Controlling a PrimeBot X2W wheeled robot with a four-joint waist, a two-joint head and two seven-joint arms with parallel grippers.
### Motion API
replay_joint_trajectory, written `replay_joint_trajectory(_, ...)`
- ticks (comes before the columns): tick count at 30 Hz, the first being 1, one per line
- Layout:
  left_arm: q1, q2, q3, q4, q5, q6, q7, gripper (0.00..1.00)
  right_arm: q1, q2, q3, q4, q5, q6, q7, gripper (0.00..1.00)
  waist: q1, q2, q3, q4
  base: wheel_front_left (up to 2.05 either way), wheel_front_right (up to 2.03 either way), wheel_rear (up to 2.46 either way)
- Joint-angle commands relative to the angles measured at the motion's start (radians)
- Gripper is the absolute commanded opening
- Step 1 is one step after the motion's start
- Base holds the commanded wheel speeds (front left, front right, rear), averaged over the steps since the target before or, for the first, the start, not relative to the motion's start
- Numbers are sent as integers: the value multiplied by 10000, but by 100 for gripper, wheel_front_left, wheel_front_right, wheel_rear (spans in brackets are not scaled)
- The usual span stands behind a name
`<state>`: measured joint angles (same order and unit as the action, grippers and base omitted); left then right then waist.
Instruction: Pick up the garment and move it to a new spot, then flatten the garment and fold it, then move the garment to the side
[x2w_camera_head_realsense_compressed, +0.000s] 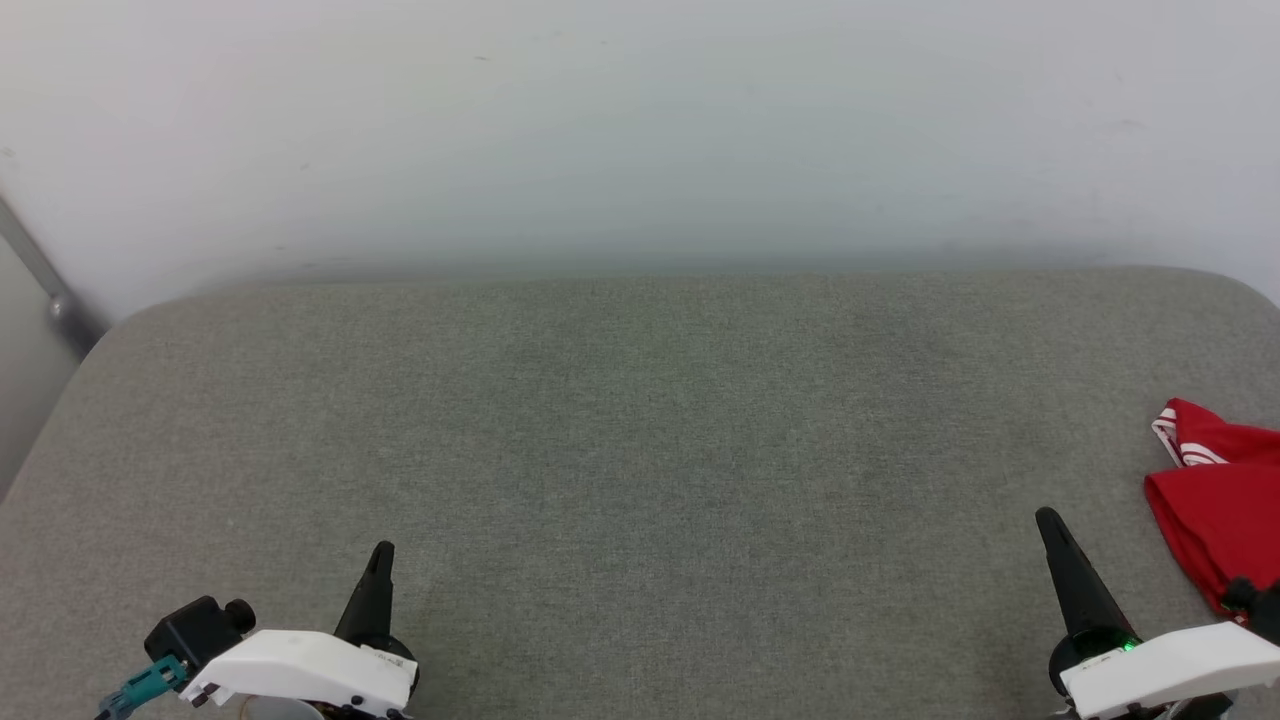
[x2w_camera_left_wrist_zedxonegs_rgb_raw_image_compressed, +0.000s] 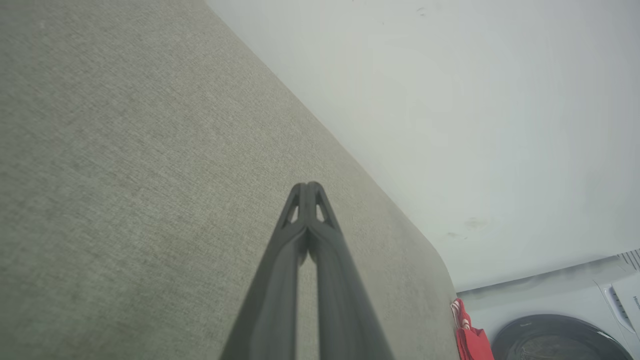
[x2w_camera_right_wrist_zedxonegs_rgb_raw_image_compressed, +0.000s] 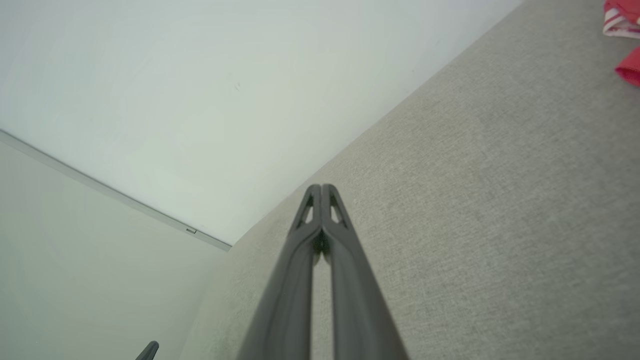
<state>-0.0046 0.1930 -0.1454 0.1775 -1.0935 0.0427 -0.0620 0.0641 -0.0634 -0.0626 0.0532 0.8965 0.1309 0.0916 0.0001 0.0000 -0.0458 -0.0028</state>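
The garment (x2w_camera_head_realsense_compressed: 1220, 500) is a red heap with red-and-white striped trim, lying at the far right edge of the grey padded surface (x2w_camera_head_realsense_compressed: 640, 430) and cut off by the frame. A slice of the garment (x2w_camera_left_wrist_zedxonegs_rgb_raw_image_compressed: 467, 337) shows low in the left wrist view, and a corner of the garment (x2w_camera_right_wrist_zedxonegs_rgb_raw_image_compressed: 622, 20) sits at the top right of the right wrist view. My right gripper (x2w_camera_head_realsense_compressed: 1046, 520) is shut and empty, just left of the heap without touching it. My left gripper (x2w_camera_head_realsense_compressed: 382, 553) is shut and empty at the lower left, far from the cloth. In each wrist view the left gripper (x2w_camera_left_wrist_zedxonegs_rgb_raw_image_compressed: 307, 186) and right gripper (x2w_camera_right_wrist_zedxonegs_rgb_raw_image_compressed: 321, 187) show their tips pressed together.
A pale wall (x2w_camera_head_realsense_compressed: 640, 130) rises behind the surface's far edge. A grey bar (x2w_camera_head_realsense_compressed: 40, 275) slants at the far left. A white appliance with a dark round door (x2w_camera_left_wrist_zedxonegs_rgb_raw_image_compressed: 555, 337) stands beyond the surface's right end. The tip of the other gripper (x2w_camera_right_wrist_zedxonegs_rgb_raw_image_compressed: 149, 350) shows at the bottom left.
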Motion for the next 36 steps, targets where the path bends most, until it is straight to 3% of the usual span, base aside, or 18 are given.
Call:
replay_joint_trajectory(1, -276, -31, 176, -51, -265, -142, 76, 0, -305, -70, -33, 7, 389, 1, -39, 0, -1, 0, 11, 1, 0, 0, 0)
replay_joint_trajectory(36, -733, -723, 1414, 333, -2950, -1010, 928, 0, -1107, -35, -200, 1026, 4067, -1, 31, 0, -1, 0, 226, 13, 0, 0, 0)
